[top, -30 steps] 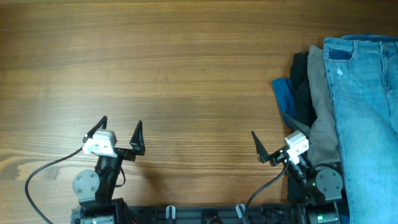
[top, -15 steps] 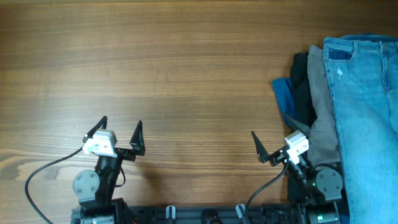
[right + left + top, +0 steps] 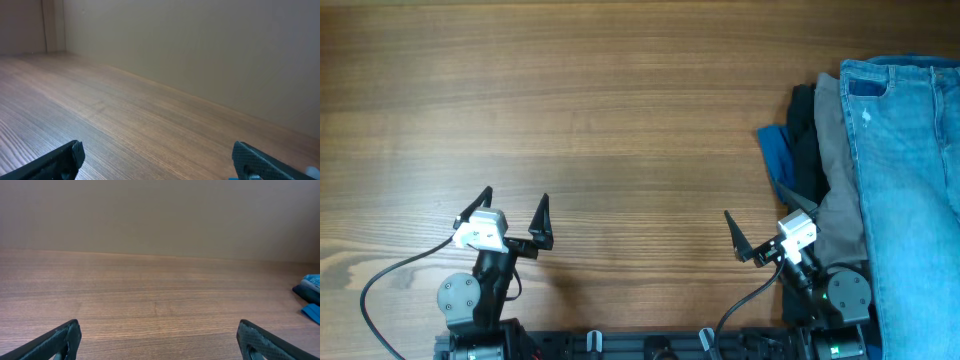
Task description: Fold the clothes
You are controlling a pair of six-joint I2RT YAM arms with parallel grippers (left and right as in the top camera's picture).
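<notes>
Left gripper (image 3: 515, 195) and right gripper (image 3: 758, 203): jaws wide, empty. The clothes (image 3: 890, 120) lie piled at the right bench (image 3: 600, 110) edge, jeans (image 3: 910, 220) topmost and cut off by the frame (grey garment (image 3: 835, 170), black garment (image 3: 805, 140), blue garment (image 3: 778, 155) mostly hidden beneath)

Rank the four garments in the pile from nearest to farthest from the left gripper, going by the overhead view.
From the left gripper:
1. Bright-blue garment, poking out farthest left.
2. Black garment, just right of it.
3. Grey garment, further right again.
4. Light-blue jeans, farthest right, lying on top.
</notes>
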